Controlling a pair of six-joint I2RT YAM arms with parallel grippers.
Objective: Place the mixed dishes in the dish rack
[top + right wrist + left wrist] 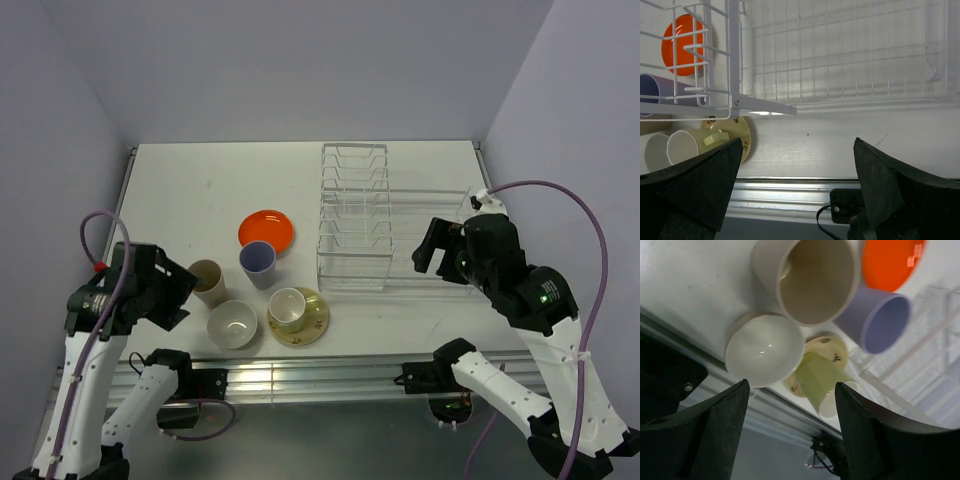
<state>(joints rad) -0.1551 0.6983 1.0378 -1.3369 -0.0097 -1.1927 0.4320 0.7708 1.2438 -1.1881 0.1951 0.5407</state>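
Jaws on the left gripper (183, 290) stand wide with nothing between them, high above the table near the front-left edge of the tabletop (180, 190), just beside the tan cup (207, 282). Right of it, the off-white bowl (232, 324) sits by the front edge. The lavender cup (258, 264) is behind the bowl, and the orange plate (266, 230) lies further back. The pale yellow-green cup (287, 308) rests on the cream-yellow saucer (316, 322), just right of the bowl. The dish rack (355, 215) stands on the right half, reaching toward the far edge. The right gripper (430, 250) hovers by the rack's front-right part, its jaws wide and holding nothing.
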